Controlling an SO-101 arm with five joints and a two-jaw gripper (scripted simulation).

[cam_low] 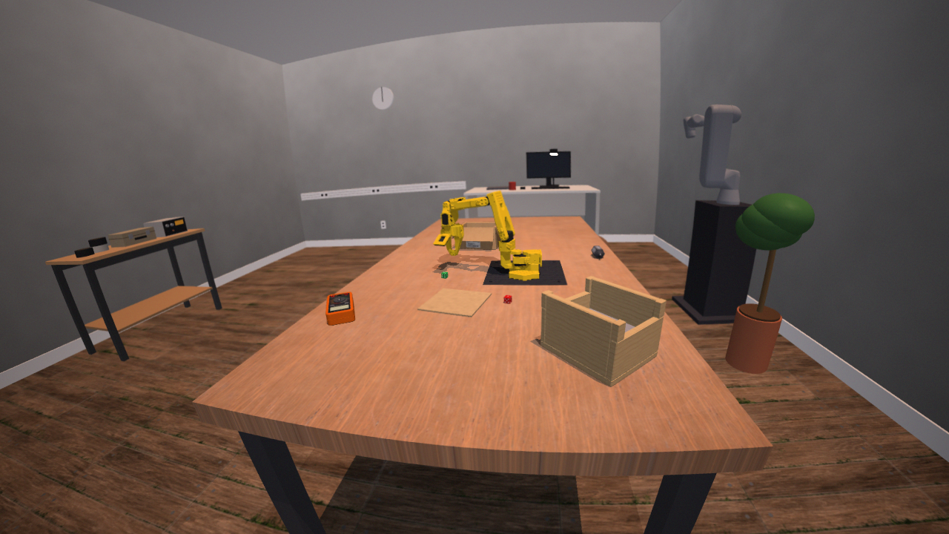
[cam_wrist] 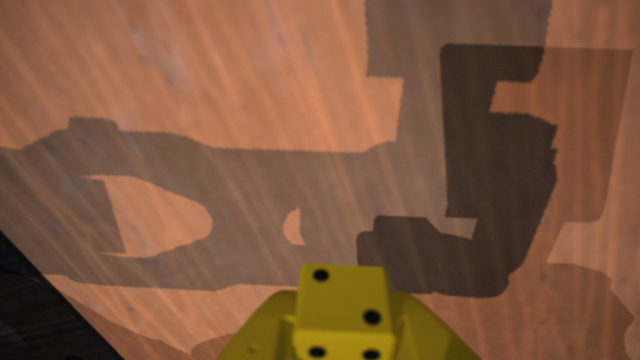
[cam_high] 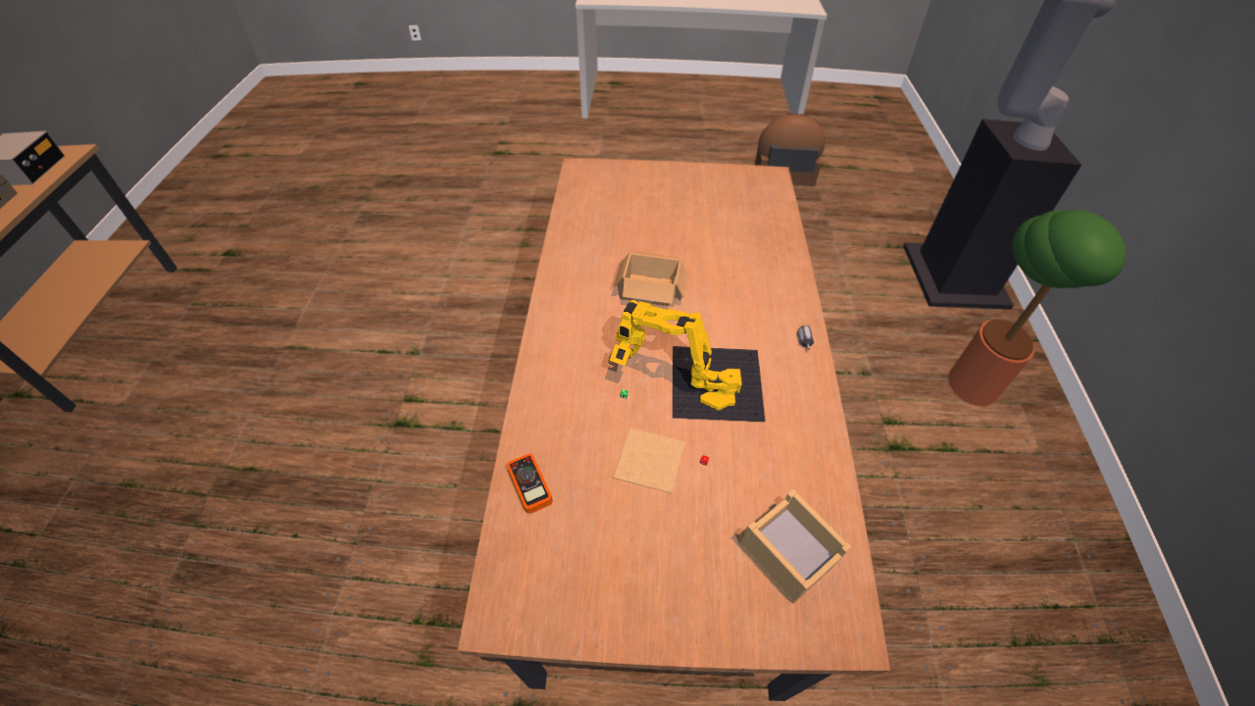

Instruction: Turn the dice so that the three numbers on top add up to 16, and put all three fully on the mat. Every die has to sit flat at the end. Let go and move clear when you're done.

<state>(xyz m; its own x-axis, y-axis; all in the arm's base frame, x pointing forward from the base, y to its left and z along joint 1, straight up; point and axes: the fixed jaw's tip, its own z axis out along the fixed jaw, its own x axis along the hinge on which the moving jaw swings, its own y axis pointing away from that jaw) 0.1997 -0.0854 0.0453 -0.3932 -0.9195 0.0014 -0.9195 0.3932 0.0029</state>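
My gripper (cam_high: 617,358) (cam_low: 442,240) is shut on a yellow die (cam_wrist: 342,307) and holds it above the bare table, left of the arm's base. In the wrist view the die fills the bottom centre, with black pips showing on two faces. A green die (cam_high: 625,394) (cam_low: 444,274) lies on the table just in front of the gripper. A red die (cam_high: 703,459) (cam_low: 507,298) lies on the table just right of the tan mat (cam_high: 649,459) (cam_low: 455,302). No die is on the mat.
An open cardboard box (cam_high: 650,277) (cam_low: 478,235) stands behind the arm. A wooden crate (cam_high: 792,544) (cam_low: 600,327) is at the front right. An orange multimeter (cam_high: 528,481) (cam_low: 339,308) lies at the left edge. A small grey object (cam_high: 804,335) (cam_low: 597,251) lies to the right. The arm stands on a black base pad (cam_high: 741,403).
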